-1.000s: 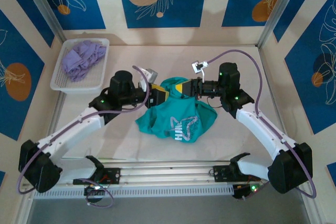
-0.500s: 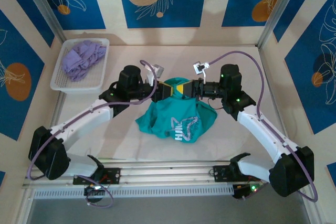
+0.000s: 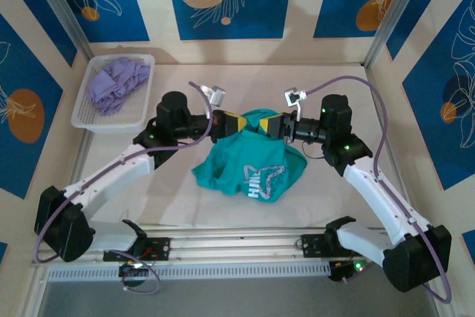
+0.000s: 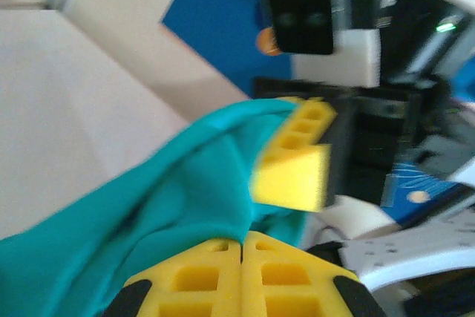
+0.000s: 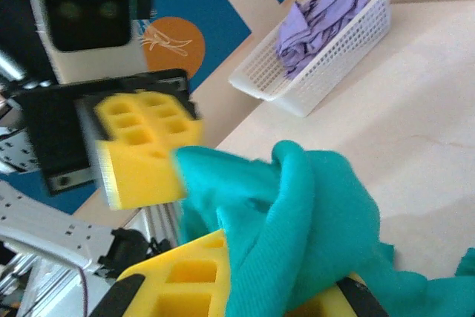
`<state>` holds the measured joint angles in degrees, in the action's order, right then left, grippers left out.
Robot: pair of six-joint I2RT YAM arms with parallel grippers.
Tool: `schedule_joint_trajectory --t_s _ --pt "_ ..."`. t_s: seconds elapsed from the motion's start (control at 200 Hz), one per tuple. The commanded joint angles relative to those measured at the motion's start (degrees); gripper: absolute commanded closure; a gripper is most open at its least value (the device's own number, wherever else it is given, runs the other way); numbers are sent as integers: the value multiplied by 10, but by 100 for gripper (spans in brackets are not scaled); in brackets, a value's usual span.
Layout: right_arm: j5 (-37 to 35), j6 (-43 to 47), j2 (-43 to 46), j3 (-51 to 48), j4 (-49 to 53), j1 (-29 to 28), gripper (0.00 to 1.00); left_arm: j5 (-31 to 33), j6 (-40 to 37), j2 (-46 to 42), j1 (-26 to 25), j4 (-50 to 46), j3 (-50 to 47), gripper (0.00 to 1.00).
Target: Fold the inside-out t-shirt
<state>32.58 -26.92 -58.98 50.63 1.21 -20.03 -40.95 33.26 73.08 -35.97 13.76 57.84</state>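
Pale table [image 3: 178, 206], from above: left gripper [image 3: 231, 121] and right gripper [image 3: 273, 125] both clench the t-shirt [image 3: 249, 161], which hangs bunched between and below them. Draw them apart evenly. Your left wrist shows its fingertips [image 4: 215, 272] pressed flush, with cloth at the tips. Your right wrist shows fabric wedged between its fingers [image 5: 178, 280], and a basket [image 5: 312, 90] beyond.

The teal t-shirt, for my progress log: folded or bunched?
Bunched, not folded: the t-shirt sags crumpled between the left gripper and right gripper, both shut on it.
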Motion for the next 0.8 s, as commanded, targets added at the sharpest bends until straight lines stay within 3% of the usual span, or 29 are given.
schedule_joint_trajectory --t_s 0.0,0.1,0.215,0.415,0.575,0.795 --pt "-49 22 9 -17 -9 -22 99 -75 92 -26 12 113 -20 100" --pt "-80 29 5 -16 -8 -40 97 -90 122 -40 21 141 -30 100" --pt "-96 13 3 -16 -19 -44 91 -100 98 -54 26 131 -40 100" --pt "-97 -31 -10 9 29 -16 75 -120 95 -63 32 190 -69 100" --pt "-170 78 -3 46 152 -34 62 -109 91 -68 40 186 -72 100" --pt "-249 203 32 37 171 -107 48 -113 89 -59 42 177 -63 100"
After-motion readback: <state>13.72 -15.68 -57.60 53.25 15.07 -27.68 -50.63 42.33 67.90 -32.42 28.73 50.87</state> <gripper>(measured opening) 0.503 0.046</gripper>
